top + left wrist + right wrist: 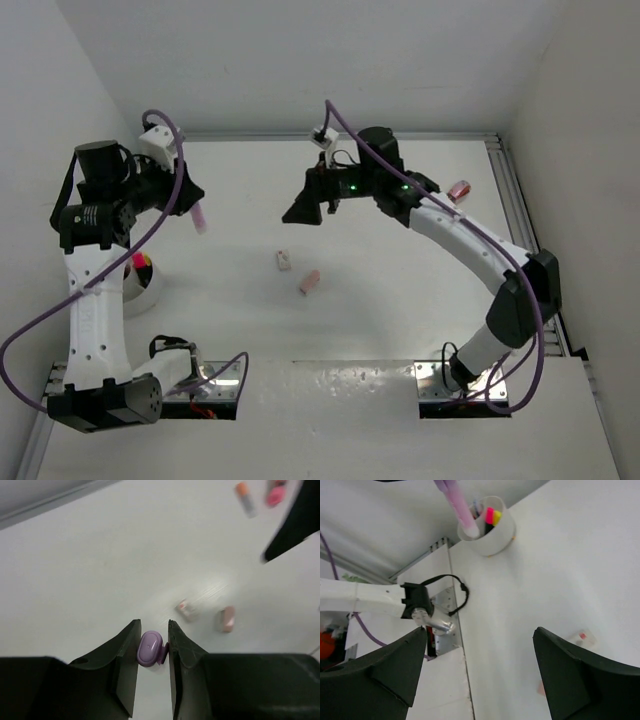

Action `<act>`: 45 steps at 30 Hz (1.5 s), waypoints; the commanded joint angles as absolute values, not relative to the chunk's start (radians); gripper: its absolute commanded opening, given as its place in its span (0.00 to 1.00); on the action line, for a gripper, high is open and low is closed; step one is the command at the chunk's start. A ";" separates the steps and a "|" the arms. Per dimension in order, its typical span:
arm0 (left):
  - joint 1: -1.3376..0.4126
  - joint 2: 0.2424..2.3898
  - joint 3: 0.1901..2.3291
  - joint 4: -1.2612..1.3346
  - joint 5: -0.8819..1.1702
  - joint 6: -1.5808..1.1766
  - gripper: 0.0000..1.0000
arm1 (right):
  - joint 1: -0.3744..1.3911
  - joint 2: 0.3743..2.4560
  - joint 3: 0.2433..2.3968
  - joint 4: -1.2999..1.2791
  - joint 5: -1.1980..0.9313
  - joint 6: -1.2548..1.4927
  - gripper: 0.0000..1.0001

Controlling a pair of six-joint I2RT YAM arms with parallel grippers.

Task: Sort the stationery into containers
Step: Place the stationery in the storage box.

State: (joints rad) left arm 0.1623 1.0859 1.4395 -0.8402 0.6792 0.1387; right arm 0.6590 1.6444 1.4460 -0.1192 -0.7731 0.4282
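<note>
My left gripper (192,200) is shut on a lilac-pink pen (198,215) and holds it upright above the table, left of centre. The left wrist view shows the pen end-on (150,648) between the closed fingers. The round white tub (148,282) stands at the left, with a pink-capped (490,515) and a yellow-capped highlighter (497,516) inside. A whitish eraser (284,260) and a pink eraser (309,282) lie mid-table. My right gripper (300,210) is open and empty, raised above the table behind the erasers.
An orange-capped white marker (245,497) and a small blurred pink thing (275,494) lie at the far right by the right arm (458,190). Metal rails run along the table's back and right edges. Walls close in on both sides.
</note>
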 commanded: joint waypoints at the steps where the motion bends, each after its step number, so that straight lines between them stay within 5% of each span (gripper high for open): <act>1: 0.158 1.077 1.457 -0.994 0.364 0.310 0.00 | 0.617 1.543 1.389 -0.158 -0.790 0.364 0.86; 9: 0.169 1.048 1.370 -1.089 -0.064 0.296 0.00 | 0.549 1.493 1.316 -0.167 -0.804 0.357 0.86; 17: 0.231 0.951 1.134 -0.990 -0.224 0.351 0.00 | 0.545 1.502 1.318 -0.181 -0.807 0.364 0.86; 45: 0.371 0.859 0.847 -0.695 0.032 0.652 0.00 | 0.548 1.526 1.333 -0.210 -0.792 0.391 0.86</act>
State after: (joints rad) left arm 0.3550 0.8738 0.8619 -0.7353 -0.0090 0.6067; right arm 0.5491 1.5204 1.3128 -0.2394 -0.7876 0.3798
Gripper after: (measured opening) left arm 0.316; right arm 0.855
